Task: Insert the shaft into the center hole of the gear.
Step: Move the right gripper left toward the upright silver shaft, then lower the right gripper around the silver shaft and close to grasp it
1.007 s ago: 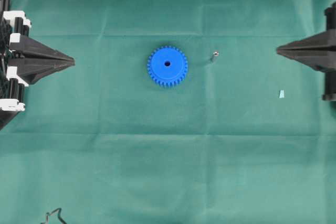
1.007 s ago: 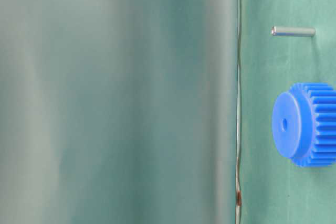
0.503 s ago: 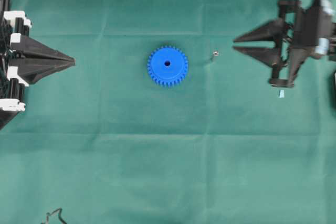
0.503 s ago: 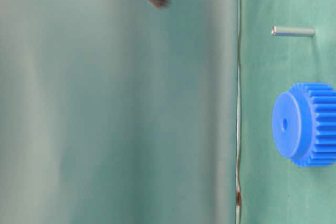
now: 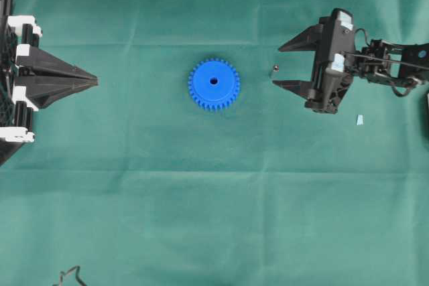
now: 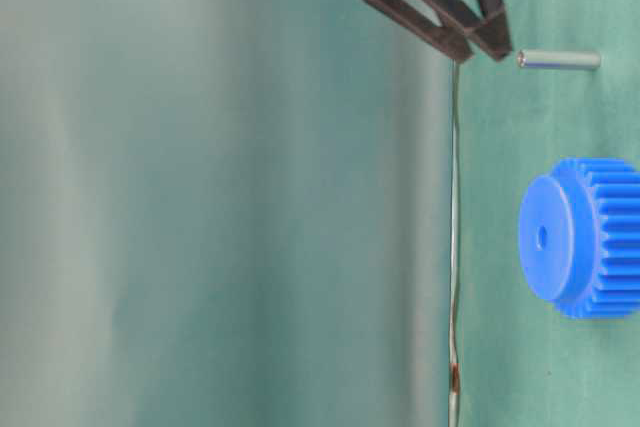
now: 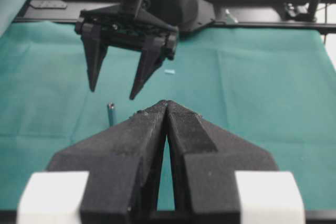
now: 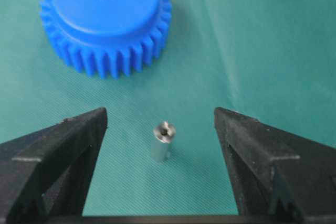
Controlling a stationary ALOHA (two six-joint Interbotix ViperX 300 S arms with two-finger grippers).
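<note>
Tabletop: covered with green cloth; it carries the gear, the shaft and a small pale scrap.
Right gripper: a second ago it is parked at the right edge of the tabletop with its fingers together; now it is reaching in from that edge, its fingers spread wide and holding nothing. In the overhead view the two tips lie on either side of the shaft, one toward the far edge and one toward the near edge; the right wrist view shows the shaft between them, touching neither.
Left gripper: rests at the left edge of the tabletop, unchanged, its fingers pressed together on nothing.
Gear: lies flat near the middle of the tabletop, unmoved; its center hole faces up and is empty.
Shaft: stands upright on the cloth, to the right of the gear and apart from it, unmoved.
Scrap: lies near the right edge, on the near side of the right arm.
Meaning for the task: the approach to the shaft is under way; the likely next step is lowering and closing on it. Grasping, carrying and insertion all remain to be done.
</note>
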